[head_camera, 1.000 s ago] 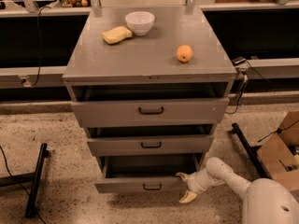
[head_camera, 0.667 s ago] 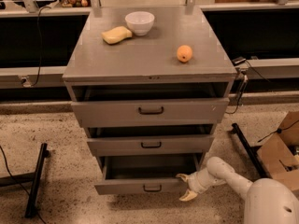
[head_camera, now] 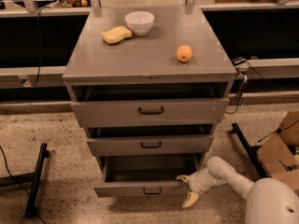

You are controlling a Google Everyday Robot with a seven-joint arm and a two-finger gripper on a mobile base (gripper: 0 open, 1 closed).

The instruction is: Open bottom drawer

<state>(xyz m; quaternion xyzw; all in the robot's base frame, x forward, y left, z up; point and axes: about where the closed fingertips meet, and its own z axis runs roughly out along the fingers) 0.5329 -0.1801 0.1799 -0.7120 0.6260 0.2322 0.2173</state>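
Drawers on the grey metal cabinet (head_camera: 149,62) all stand part-way out. The bottom drawer (head_camera: 135,189), a grey one with the shortest, narrowest front and a small dark bar handle (head_camera: 152,191) at its centre, sits lowest and juts out farthest, so its bare inside shows. The robot's cream two-finger gripper (head_camera: 186,188) is at that front's right end, low to the speckled floor (head_camera: 56,139), on a white arm (head_camera: 229,176) reaching in from the lower right. Its claw is spread: one finger (head_camera: 182,177) lies at the drawer's top edge, the other hangs lower, in front. On the cabinet top are a white bowl (head_camera: 139,22), a yellow sponge (head_camera: 116,34) just beside it, and a round orange fruit (head_camera: 184,53) well apart to the right. A brown cardboard box (head_camera: 280,153) sits at the right.
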